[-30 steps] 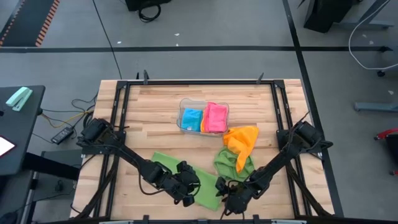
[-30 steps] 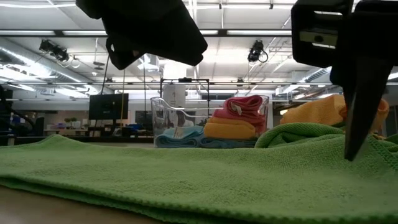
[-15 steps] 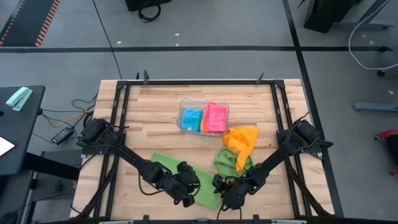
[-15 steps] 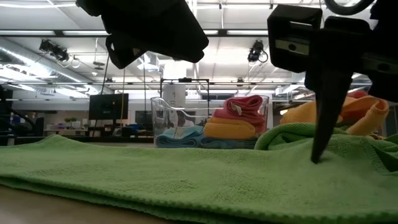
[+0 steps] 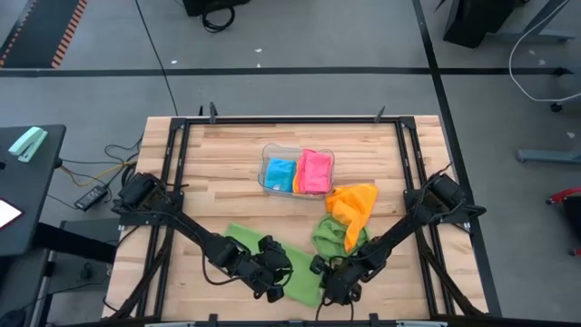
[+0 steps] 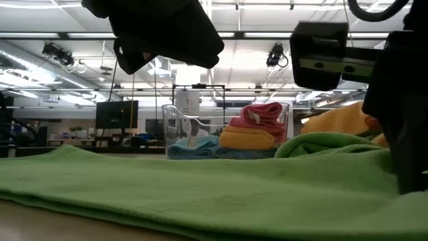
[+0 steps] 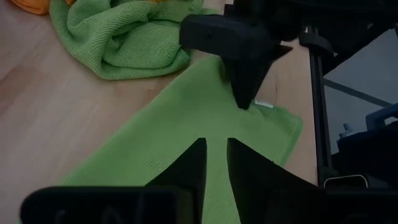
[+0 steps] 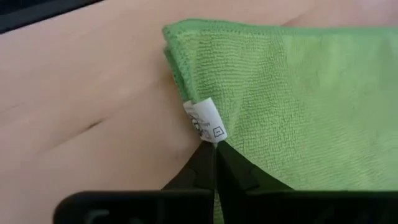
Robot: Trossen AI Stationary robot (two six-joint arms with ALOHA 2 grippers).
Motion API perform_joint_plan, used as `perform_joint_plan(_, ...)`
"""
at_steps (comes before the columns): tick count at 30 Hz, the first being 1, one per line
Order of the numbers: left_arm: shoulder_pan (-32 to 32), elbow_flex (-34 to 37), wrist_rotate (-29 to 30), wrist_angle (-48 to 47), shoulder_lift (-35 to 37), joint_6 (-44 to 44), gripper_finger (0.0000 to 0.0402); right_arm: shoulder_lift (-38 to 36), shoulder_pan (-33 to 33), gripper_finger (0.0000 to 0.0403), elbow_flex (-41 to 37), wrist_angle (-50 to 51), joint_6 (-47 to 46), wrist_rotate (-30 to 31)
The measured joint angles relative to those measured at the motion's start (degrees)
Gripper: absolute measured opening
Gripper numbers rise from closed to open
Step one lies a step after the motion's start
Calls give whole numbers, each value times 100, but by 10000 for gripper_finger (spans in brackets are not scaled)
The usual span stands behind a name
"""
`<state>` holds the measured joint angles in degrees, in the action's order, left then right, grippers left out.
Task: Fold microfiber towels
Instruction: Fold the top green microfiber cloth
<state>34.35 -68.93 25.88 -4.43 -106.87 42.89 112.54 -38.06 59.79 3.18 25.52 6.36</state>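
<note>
Two green towels show on my screens: a flat green towel [image 5: 295,277] spread at the near edge of the table [image 5: 227,173], and a crumpled green towel [image 5: 330,234] bunched just beyond it, touching an orange towel [image 5: 352,204]. From above, both arms cover much of the flat towel, so I can't trace its full outline. Its nap is fine and looped, with a stitched hem and a small white label [image 8: 205,121] at one corner. My right gripper [image 5: 329,289] sits at that corner with its fingers [image 8: 208,163] pinched together right under the label; they seem to be nipping the hem, though the contact itself is hard to make out. My left gripper [image 5: 275,283] hovers over the middle of the same towel, fingertips [image 7: 193,163] a narrow gap apart and held above the cloth, nothing visibly gripped. Farther back, a clear tray [image 5: 270,150] holds folded blue [image 5: 280,173] and pink [image 5: 315,171] towels.
</note>
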Motion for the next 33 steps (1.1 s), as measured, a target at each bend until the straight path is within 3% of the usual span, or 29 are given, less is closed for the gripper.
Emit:
perform_joint_plan(16,48,0,-3,-44,0,0,69,-842,-3,5,258,2135,-937,-989)
perform_joint_plan(33,-92,-1,0,116,-916,344,55,-843,199,4,926,2552,-486,-1534)
